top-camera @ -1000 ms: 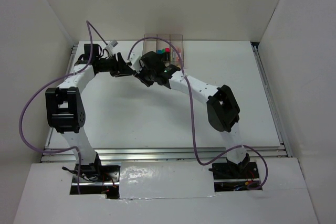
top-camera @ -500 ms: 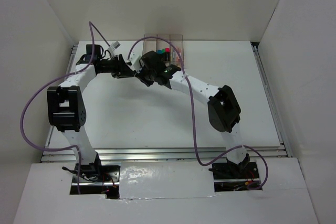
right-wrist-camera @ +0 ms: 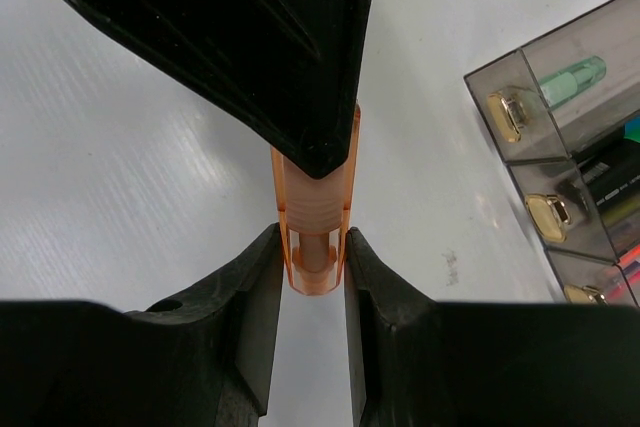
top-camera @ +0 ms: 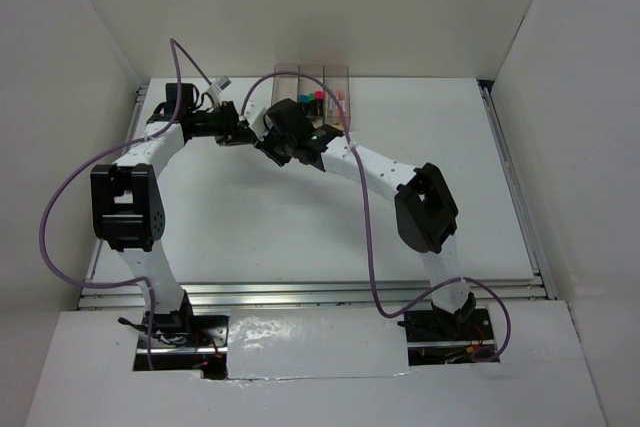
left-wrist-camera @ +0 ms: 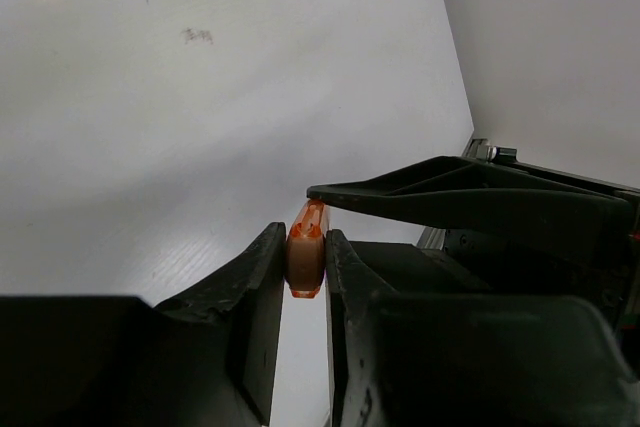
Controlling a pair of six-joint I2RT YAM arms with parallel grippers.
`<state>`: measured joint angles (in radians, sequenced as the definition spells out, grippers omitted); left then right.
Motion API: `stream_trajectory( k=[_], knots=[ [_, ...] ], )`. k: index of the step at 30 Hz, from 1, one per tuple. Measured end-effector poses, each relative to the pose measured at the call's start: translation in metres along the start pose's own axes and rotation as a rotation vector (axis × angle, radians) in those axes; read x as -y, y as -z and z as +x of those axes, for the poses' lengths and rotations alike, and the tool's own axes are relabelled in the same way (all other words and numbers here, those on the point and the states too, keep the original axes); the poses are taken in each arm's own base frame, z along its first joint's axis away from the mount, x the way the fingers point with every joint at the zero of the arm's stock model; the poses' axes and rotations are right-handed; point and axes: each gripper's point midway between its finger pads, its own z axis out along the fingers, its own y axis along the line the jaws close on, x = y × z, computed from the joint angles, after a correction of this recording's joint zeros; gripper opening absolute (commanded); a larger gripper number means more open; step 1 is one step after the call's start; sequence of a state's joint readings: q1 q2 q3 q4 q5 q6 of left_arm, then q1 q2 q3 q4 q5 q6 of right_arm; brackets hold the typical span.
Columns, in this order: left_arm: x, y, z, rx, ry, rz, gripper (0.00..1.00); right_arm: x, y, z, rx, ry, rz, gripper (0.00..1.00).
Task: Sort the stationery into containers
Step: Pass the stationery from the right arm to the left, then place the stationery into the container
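Right wrist: right pincer (right-wrist-camera: 312,247) and left pincer (left-wrist-camera: 303,257) both clamp the orange pen (right-wrist-camera: 315,197); seemingly a hand-over. Next, right must release; left carries to containers (right-wrist-camera: 540,62).

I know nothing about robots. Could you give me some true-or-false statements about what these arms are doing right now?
1. The left gripper and right gripper both clamp one orange pen. True.
2. The bins sit near the table's far edge. True.
3. The bins are all empty. False: a green pen lies in one.
4. The arms work at opposite sides of the table. False: their grippers meet close to the bins.
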<state>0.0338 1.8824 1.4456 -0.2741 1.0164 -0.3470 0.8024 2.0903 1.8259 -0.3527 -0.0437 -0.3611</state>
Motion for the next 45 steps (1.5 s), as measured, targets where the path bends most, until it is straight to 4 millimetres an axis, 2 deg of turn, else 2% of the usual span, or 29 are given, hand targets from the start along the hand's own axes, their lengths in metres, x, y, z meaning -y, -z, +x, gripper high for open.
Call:
stream_trajectory(
  k=[1,2,4,5,7,9,12,14,18,21,23,26,28,30,32,34,37,40,41,43,45],
  knots=[
    [0.000,0.000,0.000,0.001,-0.001,0.000,0.15,0.000,0.000,0.000,0.000,0.000,0.002,0.06],
    [0.000,0.000,-0.001,0.003,-0.003,0.000,0.13,0.001,0.000,0.000,0.000,0.000,0.003,0.13],
    [0.000,0.000,-0.002,0.007,-0.003,-0.002,0.06,0.002,0.000,0.000,-0.001,-0.001,0.009,0.28],
    [0.000,-0.001,-0.003,0.012,0.002,-0.006,0.04,0.002,0.000,0.000,-0.001,-0.004,0.014,0.46],
    [-0.002,-0.002,-0.006,0.023,-0.002,-0.020,0.00,0.004,0.001,0.000,-0.001,-0.015,0.024,0.60],
    [-0.005,-0.003,-0.011,0.041,-0.004,-0.040,0.00,0.007,0.003,-0.001,-0.001,-0.035,0.030,0.69],
    [-0.012,-0.002,-0.026,0.086,-0.010,-0.108,0.00,0.011,0.016,-0.008,0.018,-0.080,0.026,0.73],
    [-0.013,-0.001,-0.044,0.132,-0.039,-0.160,0.00,0.020,0.035,-0.011,0.037,-0.124,0.038,0.74],
    [-0.008,0.001,-0.097,0.276,-0.163,-0.281,0.00,0.048,0.083,-0.010,0.079,-0.217,0.085,0.75],
    [0.000,-0.012,-0.120,0.371,-0.255,-0.362,0.00,0.074,0.113,-0.003,0.104,-0.292,0.134,0.75],
    [0.007,-0.029,-0.124,0.394,-0.309,-0.421,0.00,0.091,0.127,0.012,0.098,-0.349,0.168,0.75],
    [0.019,-0.055,-0.138,0.449,-0.401,-0.497,0.00,0.113,0.138,0.043,0.062,-0.431,0.208,0.75],
    [0.029,-0.075,-0.142,0.476,-0.452,-0.527,0.00,0.124,0.141,0.067,0.028,-0.489,0.227,0.75],
    [0.028,-0.089,-0.152,0.520,-0.491,-0.582,0.00,0.129,0.145,0.091,-0.014,-0.544,0.235,0.75],
    [0.018,-0.097,-0.163,0.562,-0.514,-0.635,0.00,0.132,0.148,0.107,-0.038,-0.580,0.243,0.75],
    [-0.005,-0.103,-0.171,0.594,-0.521,-0.702,0.00,0.133,0.153,0.116,-0.053,-0.606,0.249,0.75],
    [-0.044,-0.107,-0.174,0.605,-0.517,-0.800,0.00,0.139,0.164,0.115,-0.041,-0.623,0.258,0.75],
    [-0.077,-0.110,-0.169,0.590,-0.517,-0.870,0.01,0.144,0.176,0.111,-0.015,-0.629,0.269,0.76],
    [-0.086,-0.110,-0.167,0.583,-0.517,-0.885,0.07,0.146,0.179,0.110,-0.007,-0.630,0.273,0.76],
    [-0.097,-0.112,-0.164,0.571,-0.517,-0.897,0.12,0.149,0.183,0.109,0.002,-0.633,0.278,0.76],
    [-0.101,-0.114,-0.164,0.561,-0.529,-0.894,0.18,0.151,0.185,0.109,0.003,-0.636,0.279,0.76]
  ],
)
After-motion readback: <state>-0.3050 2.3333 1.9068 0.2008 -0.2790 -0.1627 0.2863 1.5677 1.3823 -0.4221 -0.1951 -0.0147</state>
